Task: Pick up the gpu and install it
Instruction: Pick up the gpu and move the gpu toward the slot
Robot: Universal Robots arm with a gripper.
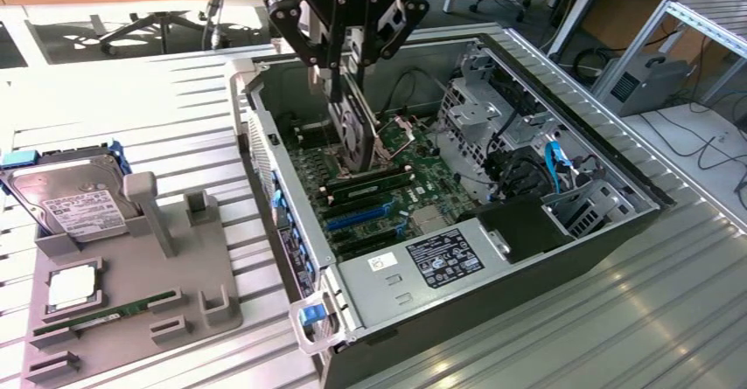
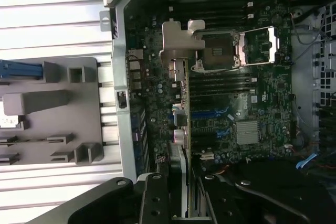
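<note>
The claw [image 1: 348, 70] is narrowed onto the gpu [image 1: 356, 131] and holds it on end inside the open case [image 1: 259, 144]. In the exterior view the card hangs over the 12 o'clock end of the board [image 1: 403, 188].

At the card's 9 o'clock the case wall stands near. At 3 o'clock there is open room over the board as far as the drive cage [image 1: 473, 109], with a loose cable [image 1: 408, 83] near at 2 o'clock. The blue slots [image 1: 364, 217] lie at the card's 6 o'clock, apart from it. Whether its low end touches the board I cannot tell.

Outside the wall, at the case's 8 o'clock, sits the tray [image 1: 175, 310] with a hard drive [image 1: 70, 201] and a RAM stick [image 1: 105, 313].

The wrist view gives the card edge-on. Its silver bracket [image 2: 176, 45] is the end farthest from the claw, just beside the CPU socket [image 2: 218, 51].
</note>
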